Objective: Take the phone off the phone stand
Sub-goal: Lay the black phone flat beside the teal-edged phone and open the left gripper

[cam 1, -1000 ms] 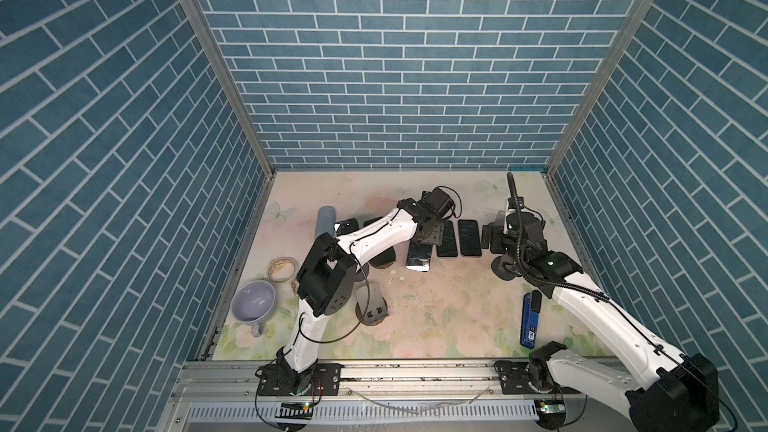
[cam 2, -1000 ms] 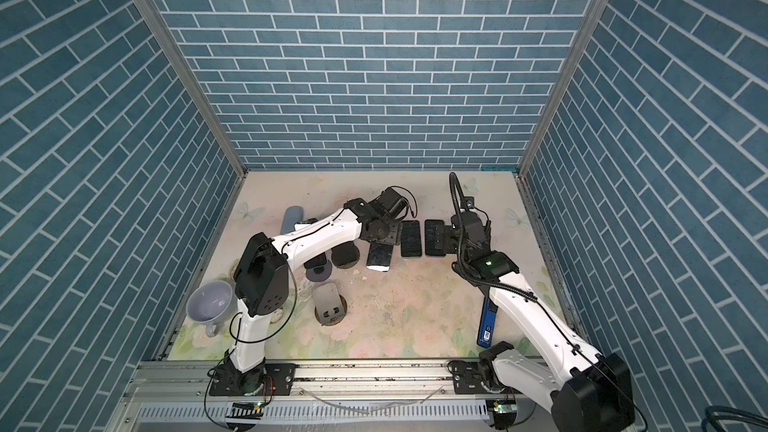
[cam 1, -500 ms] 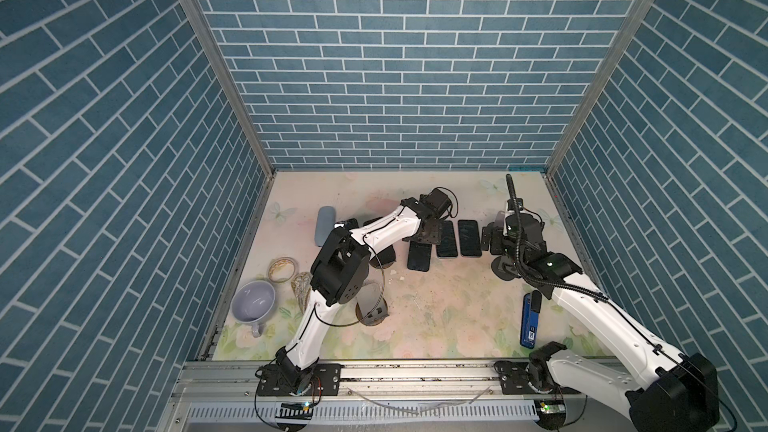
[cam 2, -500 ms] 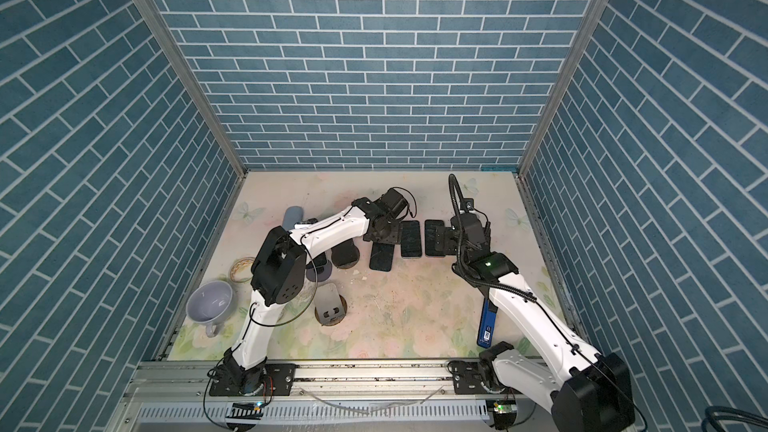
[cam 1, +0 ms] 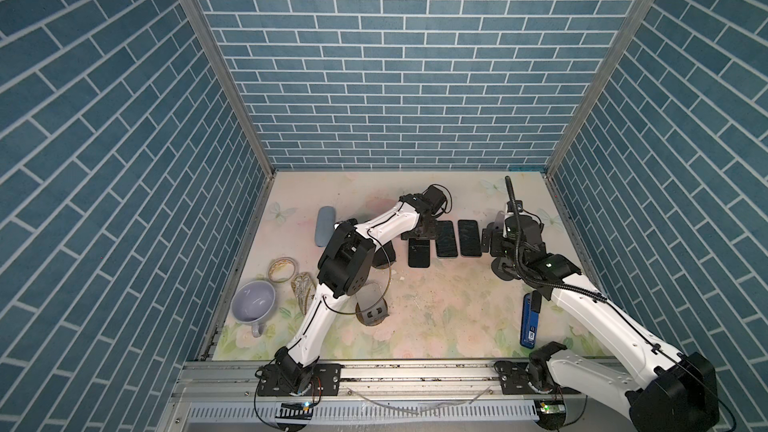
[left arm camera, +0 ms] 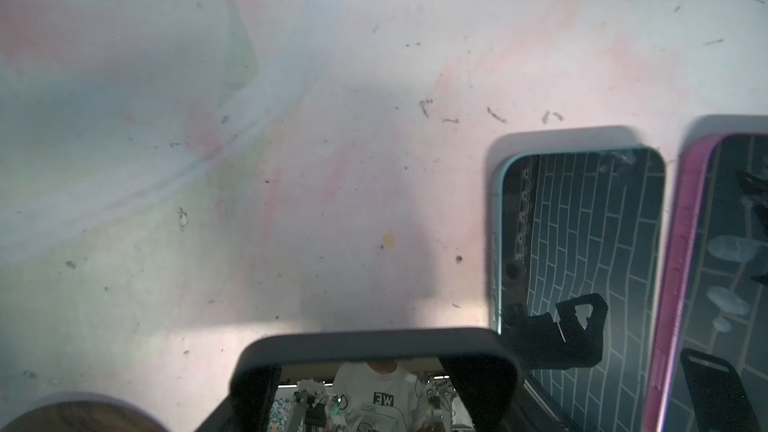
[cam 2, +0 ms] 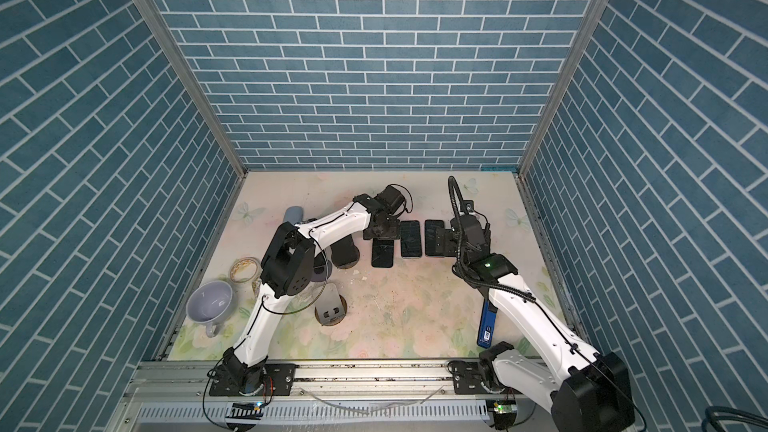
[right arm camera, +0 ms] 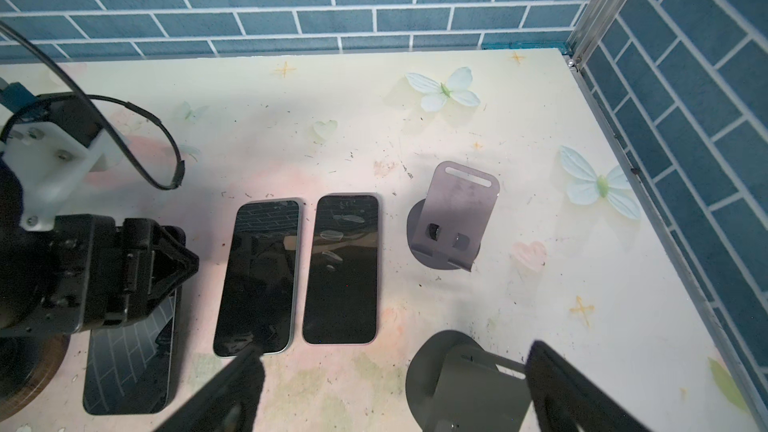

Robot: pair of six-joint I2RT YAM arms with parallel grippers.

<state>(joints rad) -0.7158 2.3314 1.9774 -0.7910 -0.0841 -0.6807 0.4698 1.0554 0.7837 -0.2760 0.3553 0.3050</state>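
Observation:
A dark-cased phone point(cam 1: 418, 253) point(cam 2: 382, 253) lies flat on the table, leftmost in a row of three. My left gripper point(cam 1: 424, 234) point(left arm camera: 370, 384) is shut across its far end; the phone's case edge point(left arm camera: 374, 342) shows between the fingers. Just left of it stands a dark phone stand point(cam 2: 345, 253), empty and partly hidden by my left arm. My right gripper point(cam 1: 492, 243) point(right arm camera: 392, 347) is open and held well above the table by the empty grey stands point(right arm camera: 465, 384) to the right of the row.
Two more phones point(right arm camera: 257, 276) point(right arm camera: 343, 268) lie beside the held one. Empty stands sit at the back right point(right arm camera: 453, 218) and front centre point(cam 1: 372, 311). A mug point(cam 1: 253, 303), tape roll point(cam 1: 282, 270), grey case point(cam 1: 325, 232) and blue bar point(cam 1: 529, 322) lie around.
My left gripper has brought the phone from a tilted, raised pose down flat onto the table beside the other two, and the left elbow has swung up. The right arm has not moved.

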